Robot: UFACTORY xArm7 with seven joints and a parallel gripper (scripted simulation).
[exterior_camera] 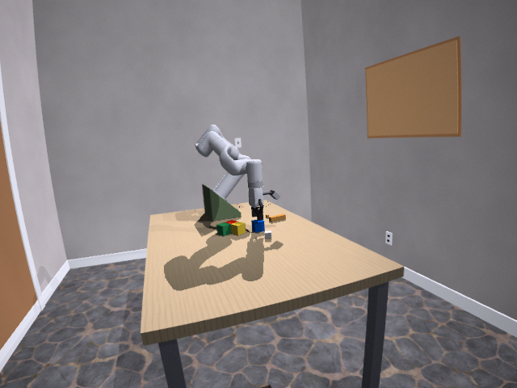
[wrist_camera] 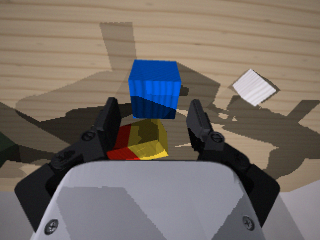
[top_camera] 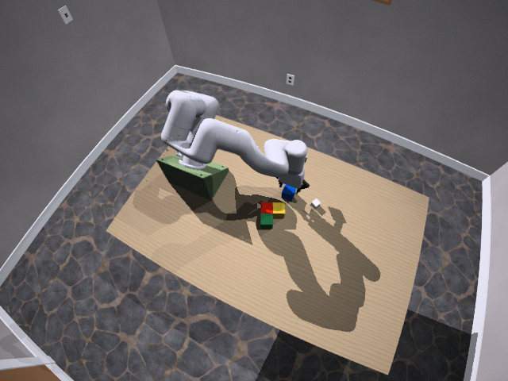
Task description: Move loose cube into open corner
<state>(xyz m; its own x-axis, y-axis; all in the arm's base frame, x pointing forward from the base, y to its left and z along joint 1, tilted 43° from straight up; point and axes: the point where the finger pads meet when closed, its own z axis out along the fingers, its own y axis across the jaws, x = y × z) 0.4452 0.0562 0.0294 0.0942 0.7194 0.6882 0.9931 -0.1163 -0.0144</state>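
The loose blue cube [top_camera: 288,192] lies on the table apart from the L of three cubes: red [top_camera: 267,207], yellow [top_camera: 279,208] and green [top_camera: 267,220]. The open corner of the L lies next to the green and yellow cubes. My gripper [wrist_camera: 154,109] is open and hangs just above the blue cube [wrist_camera: 154,89], with nothing between the fingers. In the wrist view the yellow cube [wrist_camera: 148,140] and red cube [wrist_camera: 121,144] show below the blue one. In the exterior view my gripper [exterior_camera: 257,214] stands over the blue cube [exterior_camera: 258,225].
A small white block [top_camera: 316,202] lies on the table just in front of the blue cube. An orange bar [exterior_camera: 276,217] lies farther back. The arm's green wedge base [top_camera: 191,174] stands at the table's far end.
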